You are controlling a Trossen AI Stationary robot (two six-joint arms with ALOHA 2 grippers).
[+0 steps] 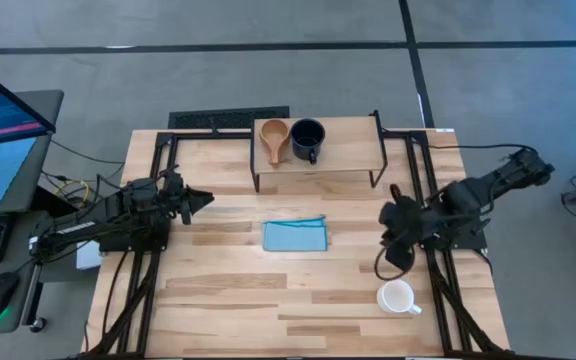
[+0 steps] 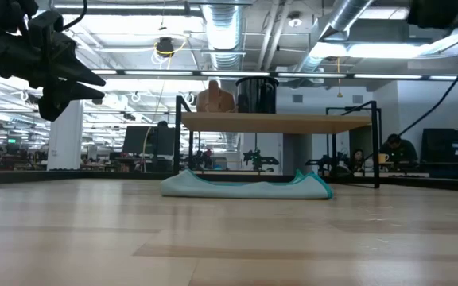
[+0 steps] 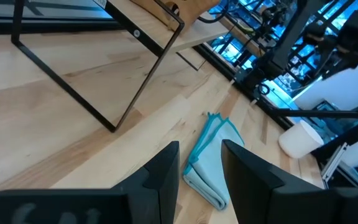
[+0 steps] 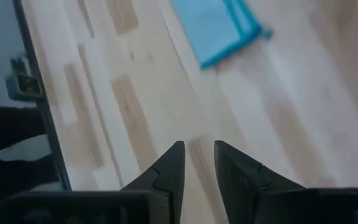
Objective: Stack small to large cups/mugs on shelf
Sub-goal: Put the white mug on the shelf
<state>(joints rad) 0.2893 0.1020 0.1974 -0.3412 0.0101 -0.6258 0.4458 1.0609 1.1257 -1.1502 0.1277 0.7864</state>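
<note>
The shelf [image 1: 348, 150] is standing at the far side of the table [image 1: 218, 300], near the middle. It is a light wood board on thin black legs. The wooden cup [image 1: 274, 137] is sitting on the shelf, with its flat handle pointing toward the near side. The dark mug [image 1: 307, 139] is sitting just beside it on the shelf. In the low view, both are showing side by side on top of the board, the wooden cup [image 2: 215, 98] and the dark mug [image 2: 257, 94].

The white mug [image 1: 397, 297] is sitting on the table, well apart from the shelf, near the right front corner. In the left wrist view it is showing as a white shape [image 3: 299, 138] past the cloth.

A blue folded cloth [image 1: 295, 235] is lying flat on the table in front of the shelf, between the two arms.

The left gripper [image 1: 200, 200] is hanging over the left side of the table, pointing toward the middle. Its fingers [image 3: 164, 174] are a little apart and are holding nothing.

The right gripper [image 1: 392, 258] is hanging over the right side of the table, near the white mug but not touching it. Its fingers [image 4: 168, 167] are close together with a small gap, and nothing is between them. Bare table is showing below them.
</note>
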